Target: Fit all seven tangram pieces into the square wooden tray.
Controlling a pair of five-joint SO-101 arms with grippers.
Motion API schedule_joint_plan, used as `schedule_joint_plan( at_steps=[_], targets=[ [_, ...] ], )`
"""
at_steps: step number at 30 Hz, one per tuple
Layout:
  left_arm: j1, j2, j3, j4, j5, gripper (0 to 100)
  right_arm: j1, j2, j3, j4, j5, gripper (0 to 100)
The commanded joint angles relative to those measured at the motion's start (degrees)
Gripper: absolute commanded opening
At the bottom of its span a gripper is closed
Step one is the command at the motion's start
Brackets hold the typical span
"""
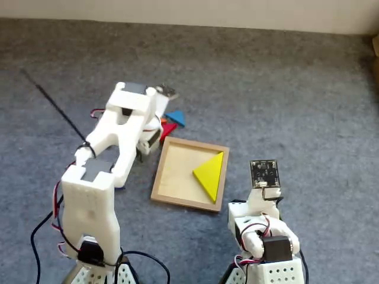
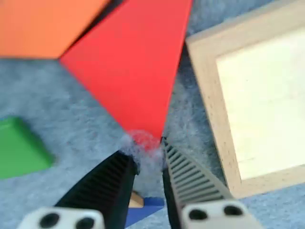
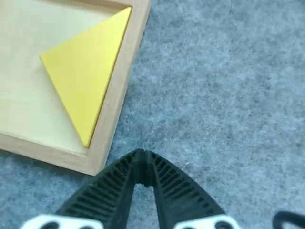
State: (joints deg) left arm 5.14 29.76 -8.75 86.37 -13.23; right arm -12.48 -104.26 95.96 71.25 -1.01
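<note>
The square wooden tray (image 1: pixel 159 180) lies on the grey carpet with a yellow triangle (image 1: pixel 210 171) in its right part. Beyond its far left corner lie a red triangle (image 1: pixel 168 129) and a blue piece (image 1: pixel 176 117). My left gripper (image 2: pixel 147 152) is down on the carpet there, its fingers pinching the pointed corner of the red triangle (image 2: pixel 128 67), which lies flat. An orange piece (image 2: pixel 47 24) and a green piece (image 2: pixel 19 148) lie close by. My right gripper (image 3: pixel 143 174) is shut and holds nothing, just off the tray's near right corner (image 3: pixel 119 100), by the yellow triangle (image 3: pixel 81 71).
The tray's rim (image 2: pixel 209 95) runs right beside the red triangle. A bit of a blue piece (image 2: pixel 147 205) shows under the left gripper. Open carpet stretches to the right of the tray and at the back.
</note>
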Motion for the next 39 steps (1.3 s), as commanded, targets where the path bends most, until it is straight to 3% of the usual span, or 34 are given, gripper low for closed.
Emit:
schedule_joint_plan(
  at_steps=[1, 7, 18, 22, 30, 39],
  targets=[
    [0.7, -7.8, -1.3, 0.2, 2.1, 10, 0.5, -0.9, 8.6, 0.4, -0.3, 1.5],
    [-0.6, -9.7, -1.4, -1.9, 6.9, 28, 0.5, -0.9, 8.6, 0.4, -0.3, 1.5],
    [-0.8, -1.0, -4.3, -15.6, 7.0, 28, 0.5, -0.9, 8.6, 0.4, -0.3, 1.5],
    [-1.4, 8.2, -12.4, -12.2, 6.9, 28, 0.5, -0.9, 8.6, 0.4, -0.3, 1.5],
    [-4.7, 19.6, -27.1, 4.7, 6.6, 28, 0.5, -0.9, 8.6, 0.4, -0.3, 1.5],
    [-9.4, 20.6, -28.3, 7.3, 6.6, 28, 0.5, -0.9, 8.6, 0.4, -0.3, 1.5]
  ],
)
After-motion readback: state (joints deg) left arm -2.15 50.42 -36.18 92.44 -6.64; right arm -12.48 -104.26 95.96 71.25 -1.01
